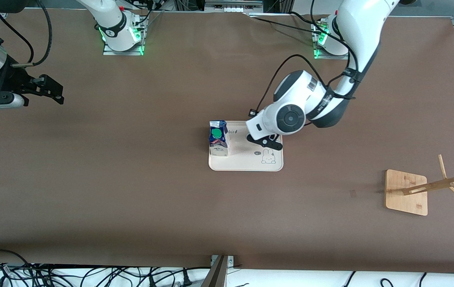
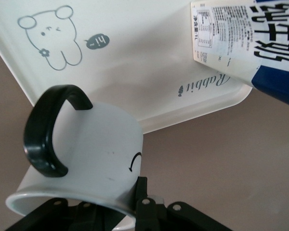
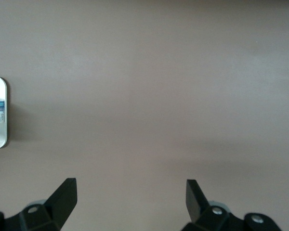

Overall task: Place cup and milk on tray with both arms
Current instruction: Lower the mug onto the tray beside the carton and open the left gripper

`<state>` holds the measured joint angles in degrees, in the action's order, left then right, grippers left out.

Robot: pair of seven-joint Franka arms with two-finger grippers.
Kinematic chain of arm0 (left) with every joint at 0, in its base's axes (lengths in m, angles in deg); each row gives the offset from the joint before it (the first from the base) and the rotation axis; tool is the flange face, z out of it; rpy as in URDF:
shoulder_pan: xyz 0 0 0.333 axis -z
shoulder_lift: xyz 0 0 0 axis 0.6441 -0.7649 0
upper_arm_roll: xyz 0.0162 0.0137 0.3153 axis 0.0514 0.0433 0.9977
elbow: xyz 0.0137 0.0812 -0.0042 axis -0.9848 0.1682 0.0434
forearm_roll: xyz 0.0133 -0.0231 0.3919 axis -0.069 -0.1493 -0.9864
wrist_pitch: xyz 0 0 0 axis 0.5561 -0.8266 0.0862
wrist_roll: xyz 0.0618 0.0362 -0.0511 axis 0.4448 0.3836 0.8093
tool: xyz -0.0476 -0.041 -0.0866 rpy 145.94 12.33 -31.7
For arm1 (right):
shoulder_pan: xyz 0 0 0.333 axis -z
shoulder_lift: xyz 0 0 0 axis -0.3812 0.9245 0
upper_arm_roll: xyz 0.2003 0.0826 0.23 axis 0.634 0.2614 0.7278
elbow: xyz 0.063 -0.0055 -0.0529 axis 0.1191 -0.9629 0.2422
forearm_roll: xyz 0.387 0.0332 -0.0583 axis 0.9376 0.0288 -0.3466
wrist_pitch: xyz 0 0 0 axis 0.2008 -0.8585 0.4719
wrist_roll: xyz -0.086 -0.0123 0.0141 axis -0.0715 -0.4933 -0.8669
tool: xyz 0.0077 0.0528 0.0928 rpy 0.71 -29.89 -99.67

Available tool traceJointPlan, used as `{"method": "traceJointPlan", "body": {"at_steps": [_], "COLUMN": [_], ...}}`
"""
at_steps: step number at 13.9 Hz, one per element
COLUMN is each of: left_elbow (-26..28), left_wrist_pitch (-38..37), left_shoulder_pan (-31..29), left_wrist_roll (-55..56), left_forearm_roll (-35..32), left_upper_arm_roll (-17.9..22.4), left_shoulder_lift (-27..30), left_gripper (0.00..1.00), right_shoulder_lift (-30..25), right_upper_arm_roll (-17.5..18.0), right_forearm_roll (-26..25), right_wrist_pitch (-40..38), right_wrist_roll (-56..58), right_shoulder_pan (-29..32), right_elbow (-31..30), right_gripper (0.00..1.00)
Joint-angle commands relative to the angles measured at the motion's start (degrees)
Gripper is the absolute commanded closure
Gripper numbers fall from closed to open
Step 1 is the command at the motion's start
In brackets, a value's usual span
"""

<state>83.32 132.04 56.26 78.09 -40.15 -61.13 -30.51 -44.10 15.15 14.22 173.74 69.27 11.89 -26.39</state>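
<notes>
White glazed ceramic was what I had pinched between my left gripper's fingers: the cup, clamped by its rim wall with the jaws pressed tight on it. It hung tilted over the edge of the tray, mouth toward my wrist, base toward the tray, so its long axis ran slantwise down at the tray's surface; the black loop handle stood out sideways, clear of my fingers. I judged the mug stiff and smooth, slippery on a thin rim pinch and breakable if dropped, so the rim hold wanted a slow, low set-down. Through the handle would have been the surer hold.

Just past the cup lay the flat cream tray, rabbit drawing and lettering bare. On it, toward the right arm's end, the milk stood upright, gable and green cap pointing straight up, its long axis vertical. A light card carton, I reckoned, soft enough to dent, best gripped across its lower sides. From the front view my left arm hid the cup entirely, so how high it hung I could only guess.

Well apart, my right gripper waited over bare table with its fingers spread wide and empty.
</notes>
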Motion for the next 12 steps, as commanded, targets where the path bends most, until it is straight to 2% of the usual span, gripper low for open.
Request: {"method": "traceJointPlan", "body": {"at_steps": [1, 5, 12], "left_elbow": [-3.37, -6.37, -6.63], "left_wrist_pitch": [-1.35, -0.65, 2.61], "left_shoulder_pan": [1.07, 1.42, 2.12], "left_wrist_roll": [1.05, 0.88, 0.53], "left_forearm_roll": [-1.24, -1.33, -1.33], "left_upper_arm_roll": [1.17, 1.96, 3.28], "left_shoulder_lift": [-2.63, -5.88, -8.35], "left_gripper": [1.0, 1.0, 1.0], "right_shoulder_lift": [0.28, 0.28, 0.28], "right_upper_arm_roll": [0.17, 0.17, 0.17], "right_forearm_roll": [-0.56, -0.56, -0.56], "right_wrist_pitch": [-0.95, -0.95, -0.95], "right_wrist_roll": [-0.24, -0.24, -0.16], "right_shoulder_pan": [0.32, 0.32, 0.32], "right_elbow": [0.91, 0.91, 0.91], "right_gripper": [0.0, 0.0, 0.0]}}
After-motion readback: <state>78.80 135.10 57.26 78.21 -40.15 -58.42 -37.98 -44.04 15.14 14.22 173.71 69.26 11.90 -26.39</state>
